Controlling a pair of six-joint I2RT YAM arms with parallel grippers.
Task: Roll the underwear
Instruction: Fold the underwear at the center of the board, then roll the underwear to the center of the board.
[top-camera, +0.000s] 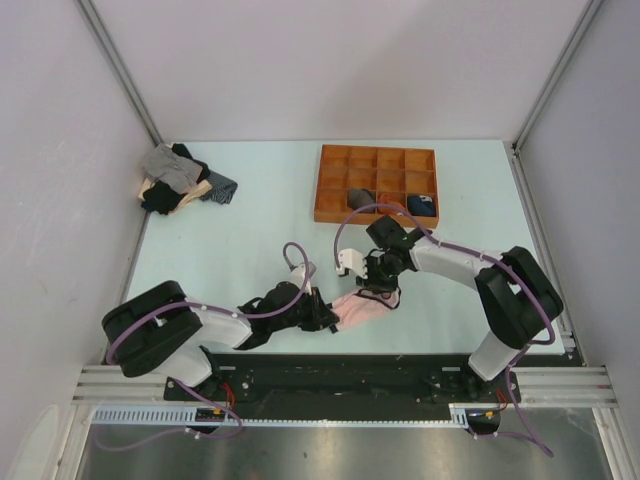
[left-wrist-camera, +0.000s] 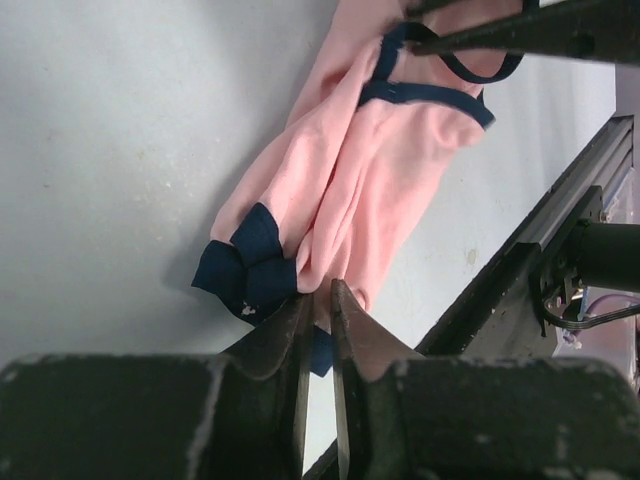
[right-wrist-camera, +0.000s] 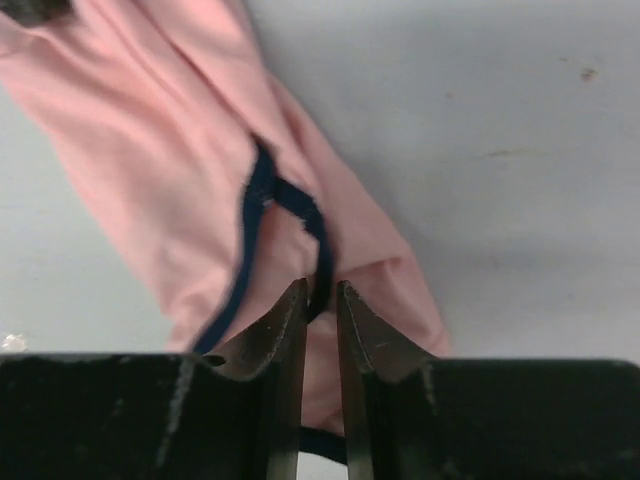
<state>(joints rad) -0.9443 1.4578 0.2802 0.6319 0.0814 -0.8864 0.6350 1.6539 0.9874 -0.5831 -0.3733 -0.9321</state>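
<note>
The underwear, light pink with navy edging, lies bunched into a long shape on the white table near the front edge, stretched between both grippers. My left gripper is shut on its left end; in the left wrist view the narrow jaws pinch pink fabric beside a navy fold. My right gripper comes down on the right end. In the right wrist view its jaws are shut on the navy edging and the pink cloth under it.
An orange compartment tray stands at the back right, holding a dark grey bundle and a navy bundle. A pile of grey, black and tan garments lies at the back left. A black rail runs just in front of the underwear.
</note>
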